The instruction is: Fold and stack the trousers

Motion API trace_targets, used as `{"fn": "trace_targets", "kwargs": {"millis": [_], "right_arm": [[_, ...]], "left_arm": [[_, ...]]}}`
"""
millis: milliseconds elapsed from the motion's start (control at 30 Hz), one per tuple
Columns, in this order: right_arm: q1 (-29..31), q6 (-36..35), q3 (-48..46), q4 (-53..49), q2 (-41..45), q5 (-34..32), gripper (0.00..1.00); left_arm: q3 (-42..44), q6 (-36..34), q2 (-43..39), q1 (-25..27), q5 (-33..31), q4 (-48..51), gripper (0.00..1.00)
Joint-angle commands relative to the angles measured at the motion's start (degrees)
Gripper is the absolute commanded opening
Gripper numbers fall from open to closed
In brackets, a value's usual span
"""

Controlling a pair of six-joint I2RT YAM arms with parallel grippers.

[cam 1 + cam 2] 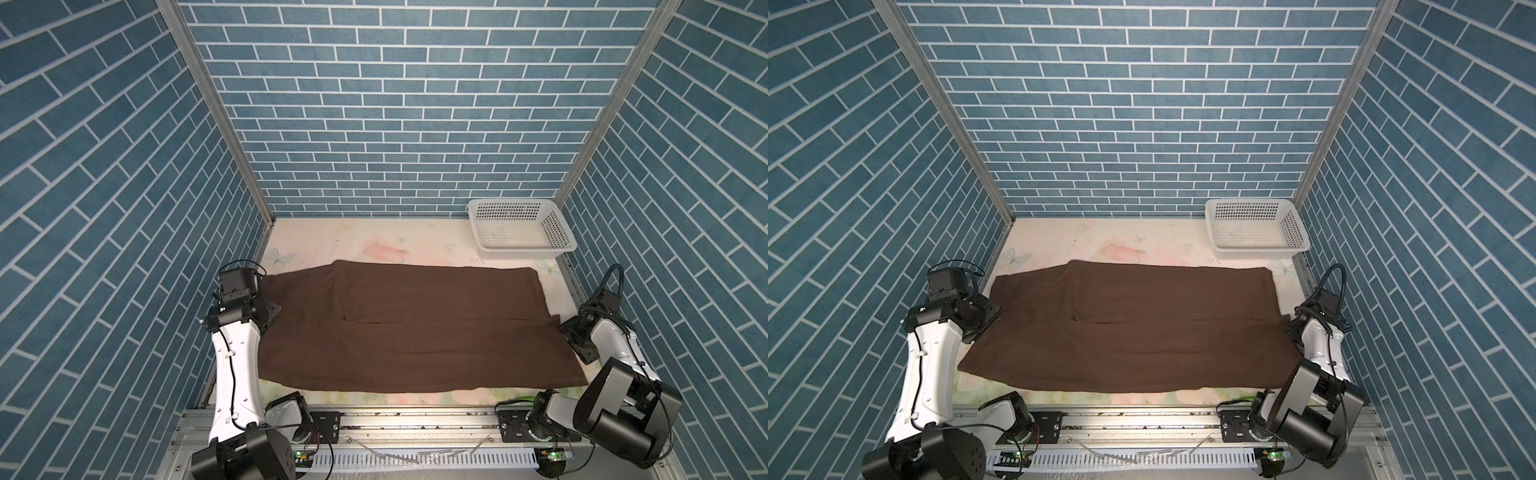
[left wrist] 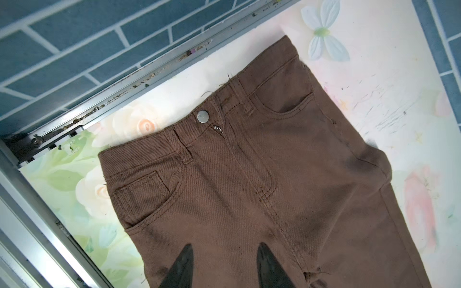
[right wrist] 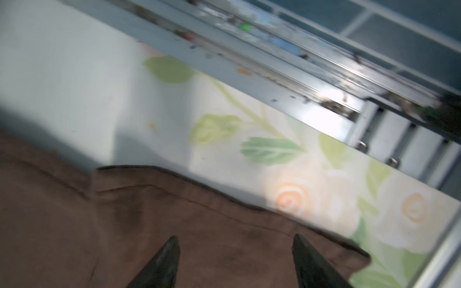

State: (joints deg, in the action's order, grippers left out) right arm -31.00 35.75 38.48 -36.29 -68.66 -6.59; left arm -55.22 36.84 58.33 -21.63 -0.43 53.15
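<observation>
The dark brown trousers (image 1: 415,332) (image 1: 1133,332) lie flat across the flowered table, waist to the left and both legs running right, side by side. My left gripper (image 1: 271,312) (image 1: 989,316) hovers at the waist end. In the left wrist view it (image 2: 225,249) is open, its fingertips apart over the fabric below the metal button (image 2: 202,117), holding nothing. My right gripper (image 1: 568,334) (image 1: 1290,328) is at the leg ends. In the blurred right wrist view it (image 3: 235,239) stands wide open over the hem (image 3: 224,207), with no cloth between its fingers.
A white perforated basket (image 1: 519,226) (image 1: 1256,226) stands at the back right corner, apart from the trousers. Blue brick-patterned walls close in three sides. A metal rail (image 1: 415,419) runs along the front edge, with the arm bases on it.
</observation>
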Motion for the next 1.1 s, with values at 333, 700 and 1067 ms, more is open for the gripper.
{"fn": "trace_targets", "kwargs": {"millis": [333,700,1067], "right_arm": [[-15.6,5.6,-5.5,-12.7,5.4,0.9,0.71],[-18.2,7.1,-10.5,-2.3,1.4,7.0,0.54],[-20.5,6.9,-10.9,-0.6,1.0,14.5,0.0]], "left_arm": [[5.9,-1.3,3.2,-0.4,3.4,-4.0,0.45],[5.8,-1.3,2.7,-1.0,3.4,-1.9,0.49],[8.8,-2.3,3.2,-11.9,8.8,2.9,0.64]]}}
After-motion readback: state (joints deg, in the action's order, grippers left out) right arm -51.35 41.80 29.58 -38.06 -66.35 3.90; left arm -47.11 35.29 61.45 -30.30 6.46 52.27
